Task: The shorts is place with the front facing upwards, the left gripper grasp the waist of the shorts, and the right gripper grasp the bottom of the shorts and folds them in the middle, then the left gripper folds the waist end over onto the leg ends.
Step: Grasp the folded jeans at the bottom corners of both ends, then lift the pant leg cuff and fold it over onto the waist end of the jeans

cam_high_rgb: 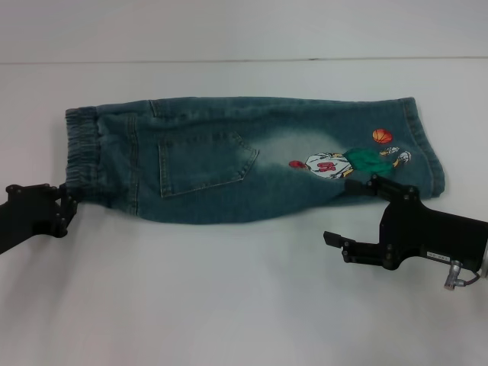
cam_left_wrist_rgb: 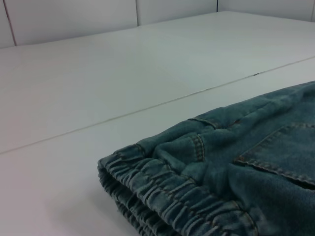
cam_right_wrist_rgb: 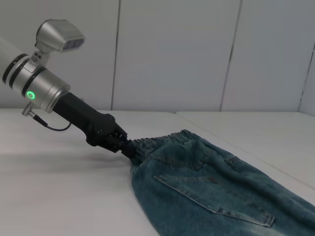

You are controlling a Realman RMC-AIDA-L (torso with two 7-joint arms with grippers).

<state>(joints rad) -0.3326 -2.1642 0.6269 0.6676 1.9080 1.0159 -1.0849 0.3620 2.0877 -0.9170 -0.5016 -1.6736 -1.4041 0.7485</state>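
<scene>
We've got the left gripper (cam_high_rgb: 67, 204) closing on the waist of the shorts (cam_high_rgb: 82, 152). The right gripper (cam_high_rgb: 358, 213) is spread apart by the leg ends (cam_high_rgb: 427, 141); mid-fold looks done. Next, we reckon: carry waist over w/o dragging.

arm: silver, green ring light | left end effector (cam_right_wrist_rgb: 129, 150): black | cable: black

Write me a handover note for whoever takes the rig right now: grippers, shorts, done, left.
Left gripper: at the waist of the shorts, near corner, closing on it.
Right gripper: open beside the leg ends, near edge, holding nothing.
Shorts: already folded lengthwise on the white table, pocket and print up.
Left to do: left gripper carries the waist end over onto the leg ends.
</scene>
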